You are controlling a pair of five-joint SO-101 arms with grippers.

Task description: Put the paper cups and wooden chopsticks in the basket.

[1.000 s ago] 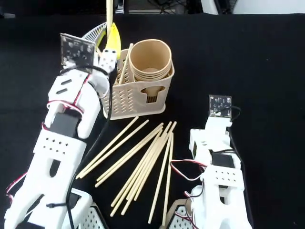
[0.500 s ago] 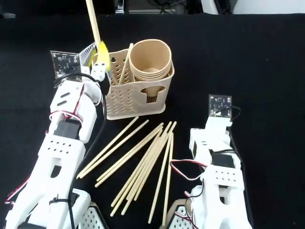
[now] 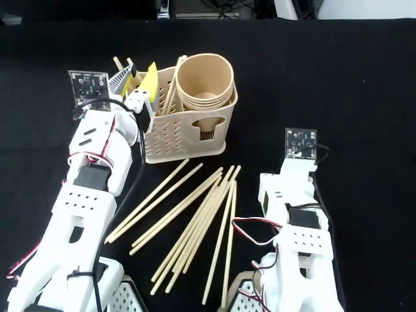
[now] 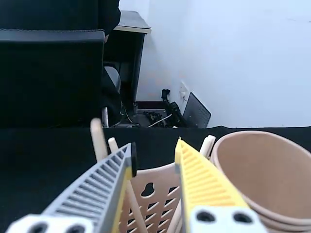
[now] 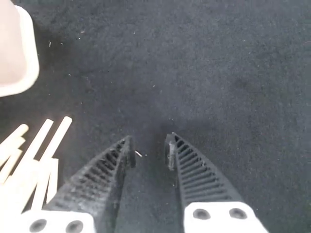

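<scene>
While the black table lies under it all, the left arm leans up to the basket, and the right arm sits apart from it. The basket stands upright and holds stacked paper cups, with a few chopsticks beside them. More loose chopsticks lie in front. The left claw is partly open at the basket's edge, holding nothing. The right claw is open a little, empty, over the table.

We see a counter covered in black cloth. Beyond its far edge we make out a white wall, dark furniture and tangled cables on the floor.
</scene>
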